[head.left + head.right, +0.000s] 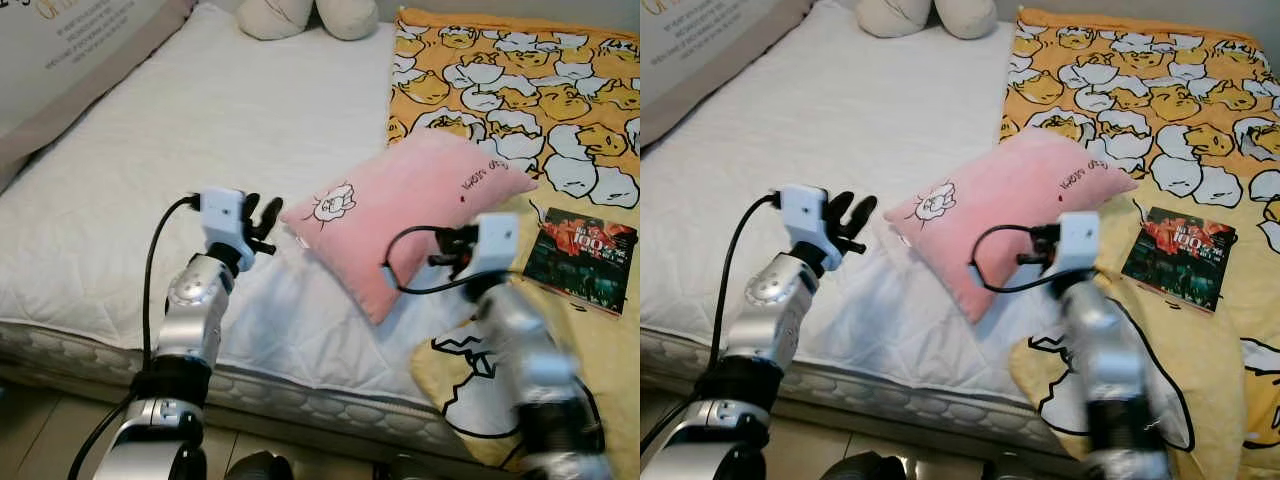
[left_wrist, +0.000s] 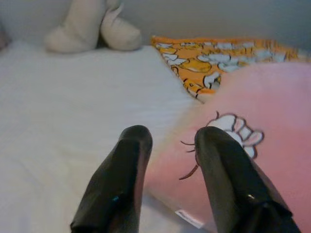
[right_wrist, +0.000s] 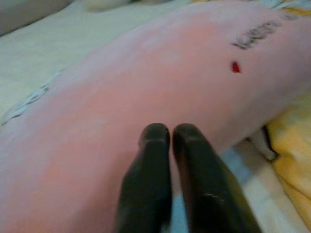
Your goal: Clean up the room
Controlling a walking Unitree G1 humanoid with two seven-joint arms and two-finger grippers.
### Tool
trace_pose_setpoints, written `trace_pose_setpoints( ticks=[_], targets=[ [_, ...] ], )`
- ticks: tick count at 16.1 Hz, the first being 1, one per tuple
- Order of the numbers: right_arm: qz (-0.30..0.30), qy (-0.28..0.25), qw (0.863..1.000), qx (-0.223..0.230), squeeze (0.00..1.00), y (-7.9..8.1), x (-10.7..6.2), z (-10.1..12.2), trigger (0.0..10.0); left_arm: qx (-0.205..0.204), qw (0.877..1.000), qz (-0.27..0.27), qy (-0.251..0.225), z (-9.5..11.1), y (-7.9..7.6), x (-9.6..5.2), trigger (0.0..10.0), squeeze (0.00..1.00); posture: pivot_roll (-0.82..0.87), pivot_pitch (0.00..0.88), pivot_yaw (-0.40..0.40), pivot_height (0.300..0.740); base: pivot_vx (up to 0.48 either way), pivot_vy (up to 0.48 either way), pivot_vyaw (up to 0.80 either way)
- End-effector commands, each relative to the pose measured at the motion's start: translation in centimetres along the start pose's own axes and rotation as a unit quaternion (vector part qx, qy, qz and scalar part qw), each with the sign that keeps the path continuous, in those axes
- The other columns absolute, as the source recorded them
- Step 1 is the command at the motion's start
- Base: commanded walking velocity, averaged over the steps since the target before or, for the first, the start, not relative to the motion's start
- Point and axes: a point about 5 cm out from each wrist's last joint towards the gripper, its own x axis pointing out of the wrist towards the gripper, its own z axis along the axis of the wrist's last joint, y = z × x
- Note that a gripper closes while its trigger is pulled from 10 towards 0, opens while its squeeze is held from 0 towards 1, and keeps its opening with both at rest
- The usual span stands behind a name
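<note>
Pink and soft, a pillow (image 1: 405, 215) printed with a small white sheep lies slantwise on the bed (image 1: 150, 190), partly on the white quilted mattress cover and partly on the edge of a yellow blanket (image 1: 520, 90) patterned with white and yellow cartoon eggs. The left gripper (image 1: 262, 222) hovers just beside the pillow's sheep-printed corner; in the left wrist view its two black fingers (image 2: 116, 184) stand spread apart, with the pillow's edge and the mattress cover showing between them, and nothing is clasped. The right gripper (image 3: 164, 132) sits close against the pillow's long side on the blanket side; in the right wrist view its fingers are pressed together with only a thin slit between them, and they hold nothing, the pink fabric with its dark lettering and a small red mark lying just beyond the tips. The right arm is blurred in the head views. A dark book (image 1: 582, 258) with a red and green cover lies flat on the blanket, near the pillow's far end but apart from it. At the head of the bed rests a cream plush toy (image 1: 305, 17), and a large cushion (image 1: 70, 60) with printed lettering leans along the bed's left side.
</note>
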Motion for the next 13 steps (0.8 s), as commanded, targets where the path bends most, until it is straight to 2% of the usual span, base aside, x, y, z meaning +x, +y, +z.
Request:
trace_pose_setpoints(
  ticks=[1, 3, 4, 5, 9, 13],
  targets=[
    [-0.042, -0.022, 0.999, -0.023, 1.0, 0.0, -0.5, -0.5, 10.0, 0.072, 0.997, -0.01, -0.001, -0.1, -0.5, -0.3, 10.0, 1.0, -0.12, 0.034, 0.052, 0.74, 0.0, 0.0, 0.0],
    [-0.047, -0.066, 0.996, -0.042, 1.0, 1.3, -1.6, -0.6, 10.0, 0.09, 0.995, 0.038, -0.007, 0.0, 0.0, -0.9, 10.0, 1.0, -0.11, 0.031, 0.062, 0.74, 0.0, 0.0, 0.0],
    [-0.079, -0.094, 0.991, -0.05, 1.0, 1.2, -2.4, -1.1, 10.0, 0.104, 0.99, 0.092, -0.029, 0.5, 0.6, -1.9, 10.0, 1.0, -0.11, 0.03, 0.064, 0.74, 0.0, 0.0, 0.0],
    [-0.094, -0.099, 0.989, -0.055, 1.0, 0.9, -2.6, -1.5, 10.0, 0.106, 0.988, 0.11, -0.037, 0.7, 0.7, -2.3, 10.0, 1.0, -0.11, 0.03, 0.064, 0.74, 0.0, 0.0, 0.0],
    [-0.101, -0.122, 0.985, -0.071, 1.0, 1.6, -2.6, -1.8, 10.0, 0.106, 0.987, 0.113, -0.033, -0.3, -0.4, -3.1, 10.0, 1.0, -0.09, 0.032, 0.064, 0.74, 0.0, 0.0, 0.0],
    [-0.106, -0.116, 0.986, -0.047, 1.0, 1.8, -2.4, -2.4, 10.0, 0.111, 0.99, 0.082, -0.019, -0.9, -0.9, -3.0, 10.0, 1.0, -0.09, 0.028, 0.066, 0.74, 0.0, 0.0, 0.0]
  ],
)
